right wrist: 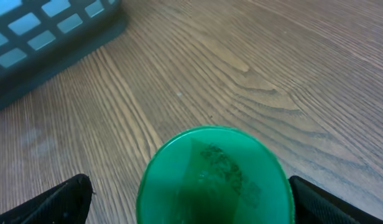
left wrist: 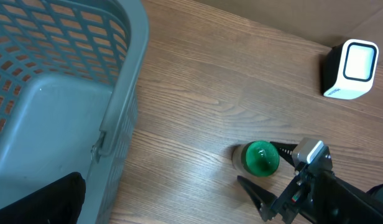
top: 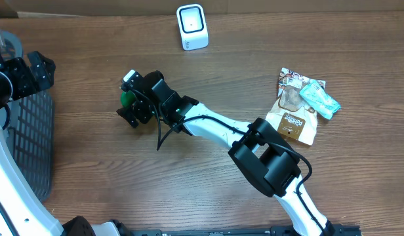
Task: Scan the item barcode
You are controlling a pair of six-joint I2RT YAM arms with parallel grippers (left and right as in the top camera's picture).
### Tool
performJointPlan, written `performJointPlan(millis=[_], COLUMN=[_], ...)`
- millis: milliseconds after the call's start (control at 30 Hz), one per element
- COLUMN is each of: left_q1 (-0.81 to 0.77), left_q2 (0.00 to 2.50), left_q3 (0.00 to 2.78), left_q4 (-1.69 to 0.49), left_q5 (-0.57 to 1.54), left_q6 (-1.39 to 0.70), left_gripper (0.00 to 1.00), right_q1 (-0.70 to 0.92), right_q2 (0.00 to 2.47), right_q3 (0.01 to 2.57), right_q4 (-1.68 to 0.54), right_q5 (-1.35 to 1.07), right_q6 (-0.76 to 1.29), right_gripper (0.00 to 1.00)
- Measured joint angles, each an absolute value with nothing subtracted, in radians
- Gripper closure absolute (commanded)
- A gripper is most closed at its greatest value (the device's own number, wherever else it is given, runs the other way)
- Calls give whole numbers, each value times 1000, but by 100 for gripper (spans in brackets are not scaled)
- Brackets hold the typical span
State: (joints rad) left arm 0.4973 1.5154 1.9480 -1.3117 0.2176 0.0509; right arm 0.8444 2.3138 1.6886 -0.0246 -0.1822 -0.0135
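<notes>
Your right tool (top: 130, 98) is reaching across to the left half of the table (top: 208, 85), jaws spread wide, and the green-capped item (left wrist: 260, 158) sits right between them. From the right wrist camera, the green cap fills the middle and one dark finger (right wrist: 58, 202) shows at each bottom corner, the left one clear of the cap, so nothing is gripped. The item rests on the wood, a good way to the right of the grey basket (left wrist: 126, 93) and well apart from the white scanner (top: 192, 26) at the far edge. Your left tool (top: 39, 71) hangs over the basket at the far left, open and holding nothing. Over on the right lie a snack pouch (top: 295, 118) and a teal packet (top: 320, 98) on top of it.
</notes>
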Motion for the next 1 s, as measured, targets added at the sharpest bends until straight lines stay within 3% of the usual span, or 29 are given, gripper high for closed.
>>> performJointPlan(millis=[100,267,367,700,1000], left_q1=[497,497,497,497,497], left_q2=[1515,1515,1515,1515,1515], left_q3=[1948,1948,1948,1948,1948], left_q4=[-1312,-1312,-1311,-1311,-1312], left_q5=[217,217,217,217,217], left_q6=[51,51,51,51,51], left_gripper=[1,1,0,0,0], right_q1=[844,833,831,822,764], right_q2=[2318,2335,2337,2337,2304], right_q3=[1689,1689,1689,1695,1719], right_q4=[-7,-1,4,-11,-177], right_q5=[-155,-147,-142,-142,-83], right_q6=[11,36,45,48,49], right_gripper=[2,27,35,34,28])
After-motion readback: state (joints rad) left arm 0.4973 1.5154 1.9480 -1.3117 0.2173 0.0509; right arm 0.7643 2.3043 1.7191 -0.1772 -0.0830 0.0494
